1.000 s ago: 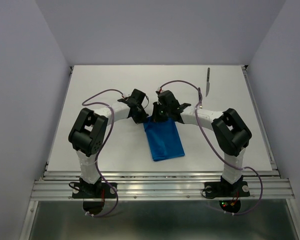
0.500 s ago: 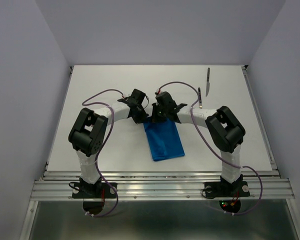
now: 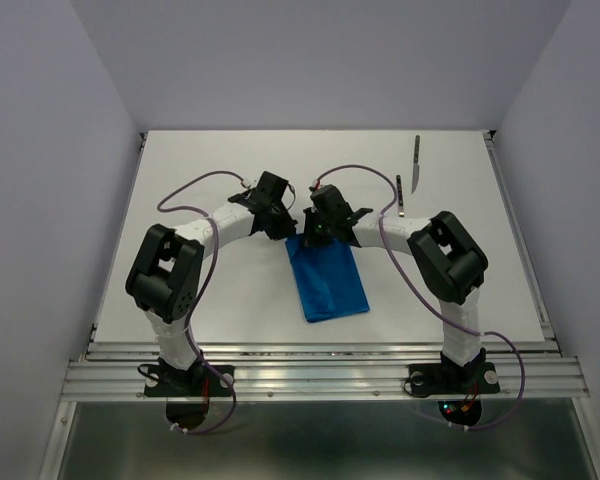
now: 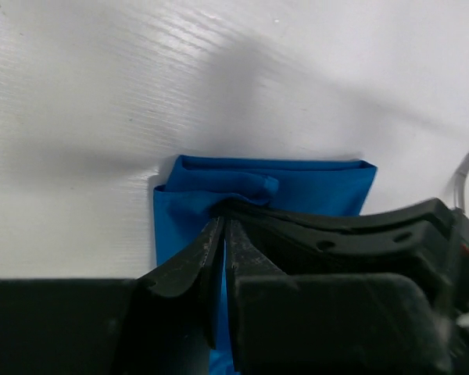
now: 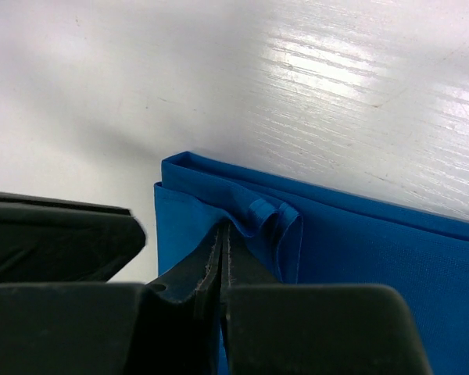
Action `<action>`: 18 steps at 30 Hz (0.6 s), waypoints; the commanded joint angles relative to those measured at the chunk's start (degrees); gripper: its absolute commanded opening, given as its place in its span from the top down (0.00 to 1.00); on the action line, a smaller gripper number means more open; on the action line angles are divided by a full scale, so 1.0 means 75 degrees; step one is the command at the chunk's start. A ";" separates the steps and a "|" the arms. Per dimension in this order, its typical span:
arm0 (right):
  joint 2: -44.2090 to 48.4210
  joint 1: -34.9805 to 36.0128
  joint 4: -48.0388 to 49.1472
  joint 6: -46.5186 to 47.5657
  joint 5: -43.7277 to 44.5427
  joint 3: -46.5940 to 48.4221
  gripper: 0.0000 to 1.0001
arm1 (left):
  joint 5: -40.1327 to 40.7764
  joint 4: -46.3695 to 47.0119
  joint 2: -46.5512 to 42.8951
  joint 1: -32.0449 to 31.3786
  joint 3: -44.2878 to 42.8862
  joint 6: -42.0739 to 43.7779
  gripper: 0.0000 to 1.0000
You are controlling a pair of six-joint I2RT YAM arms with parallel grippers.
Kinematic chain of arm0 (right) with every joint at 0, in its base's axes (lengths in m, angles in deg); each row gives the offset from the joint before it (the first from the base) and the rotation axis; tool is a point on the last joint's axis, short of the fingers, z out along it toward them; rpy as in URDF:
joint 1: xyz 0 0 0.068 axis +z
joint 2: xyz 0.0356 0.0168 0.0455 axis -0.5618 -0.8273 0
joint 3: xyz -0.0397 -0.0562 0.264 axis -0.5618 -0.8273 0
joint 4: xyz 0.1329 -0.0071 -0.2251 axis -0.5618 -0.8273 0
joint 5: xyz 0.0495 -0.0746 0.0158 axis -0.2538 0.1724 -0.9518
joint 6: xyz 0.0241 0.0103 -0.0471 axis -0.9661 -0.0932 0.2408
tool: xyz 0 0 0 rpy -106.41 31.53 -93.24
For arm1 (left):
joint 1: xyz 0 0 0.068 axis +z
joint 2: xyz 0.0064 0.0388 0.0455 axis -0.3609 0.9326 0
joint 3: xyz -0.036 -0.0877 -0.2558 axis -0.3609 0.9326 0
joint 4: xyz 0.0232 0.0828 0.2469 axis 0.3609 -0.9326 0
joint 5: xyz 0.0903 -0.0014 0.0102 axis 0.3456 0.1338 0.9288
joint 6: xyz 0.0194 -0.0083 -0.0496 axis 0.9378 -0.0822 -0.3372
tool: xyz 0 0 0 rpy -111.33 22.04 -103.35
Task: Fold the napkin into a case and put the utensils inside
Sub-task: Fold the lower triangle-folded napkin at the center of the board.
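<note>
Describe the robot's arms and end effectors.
The left arm and right arm have white links and black joint housings. A thin purple cable loops along each. The left end effector and right end effector are black, two tapered fingers each.

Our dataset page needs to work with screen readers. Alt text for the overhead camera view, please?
Two robot arms bend inward over a white table, left fingers and right fingers meeting at the far edge of a folded blue napkin. A knife and another slim utensil lie near the far right corner.
</note>
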 commanded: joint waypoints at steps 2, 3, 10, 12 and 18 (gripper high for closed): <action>0.0028 0.0067 0.0399 0.0455 -0.0183 -0.0069 0.99 | 0.0179 0.0214 -0.0623 0.0015 0.0050 0.0170 0.83; 0.0051 0.0067 0.0411 0.0549 -0.0242 -0.0081 0.99 | 0.0167 0.0226 -0.0588 0.0050 0.0038 0.0217 0.85; 0.0040 0.0067 0.0388 0.1509 -0.1250 -0.0174 0.99 | 0.0026 0.0296 -0.0810 0.0226 0.0307 0.0404 0.94; 0.0063 0.0067 0.0364 0.1709 -0.1484 -0.0174 0.99 | -0.0020 0.0273 -0.0951 0.0226 0.0389 0.0474 0.96; 0.0157 -0.0002 -0.0198 0.2202 -0.1602 0.0048 0.99 | -0.0500 0.0448 -0.1045 0.0215 0.0811 0.0837 1.00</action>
